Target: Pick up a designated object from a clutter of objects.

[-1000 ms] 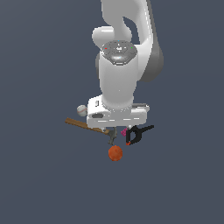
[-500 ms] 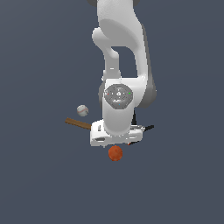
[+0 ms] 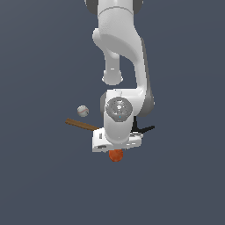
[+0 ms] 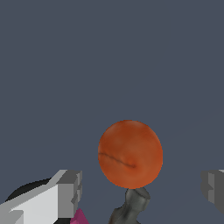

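Tool (image 4: 142,186) lowered over the orange ball (image 4: 130,154), fingers (image 4: 70,192) spread wide. In the wrist view one finger sits on each side of the ball, both clear of it with open gaps; no contact seen. The ball lies between the fingers but set forward of the line joining their tips, resting on the grey counter (image 4: 109,57).

Exterior view: the ball (image 3: 116,155) shows just under the tool body, partly covered by it. Hammer (image 3: 81,125): wooden handle runs out from behind the tool toward the exterior view's left; its dark head (image 4: 131,208) shows in the wrist view just beside the ball, contact not resolvable. Baseball (image 3: 82,110) lies beyond the handle, apart from the tool. Clamp (image 3: 145,129): black handle pokes out behind the tool toward the exterior view's right; a separate pink object (image 4: 78,217) visible near one finger.
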Tool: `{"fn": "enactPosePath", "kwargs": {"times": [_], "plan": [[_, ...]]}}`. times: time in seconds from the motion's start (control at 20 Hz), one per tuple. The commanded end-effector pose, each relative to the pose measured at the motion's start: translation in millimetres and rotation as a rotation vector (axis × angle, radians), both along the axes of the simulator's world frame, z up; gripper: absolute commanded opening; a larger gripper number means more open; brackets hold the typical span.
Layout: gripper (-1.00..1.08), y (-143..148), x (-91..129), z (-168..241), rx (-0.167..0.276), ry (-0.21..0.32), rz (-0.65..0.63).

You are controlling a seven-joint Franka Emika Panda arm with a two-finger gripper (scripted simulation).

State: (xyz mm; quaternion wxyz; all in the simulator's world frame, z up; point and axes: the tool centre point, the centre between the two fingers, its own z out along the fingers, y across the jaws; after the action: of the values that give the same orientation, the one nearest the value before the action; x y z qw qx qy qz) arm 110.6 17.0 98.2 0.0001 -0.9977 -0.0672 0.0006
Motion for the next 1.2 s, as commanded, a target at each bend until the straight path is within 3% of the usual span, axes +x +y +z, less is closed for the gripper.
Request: {"fn": "enactPosePath", "kwargs": {"times": [0.0,0.85,0.9,1.15], "plan": [[1.00,0,0,0,0.000,0.000,0.000],[1.00,0,1,-51,0.000,-0.001,0.001],[-1.00,0,1,-51,0.000,-0.001,0.001],[-1.00,0,1,-51,0.000,-0.001,0.001]]}}
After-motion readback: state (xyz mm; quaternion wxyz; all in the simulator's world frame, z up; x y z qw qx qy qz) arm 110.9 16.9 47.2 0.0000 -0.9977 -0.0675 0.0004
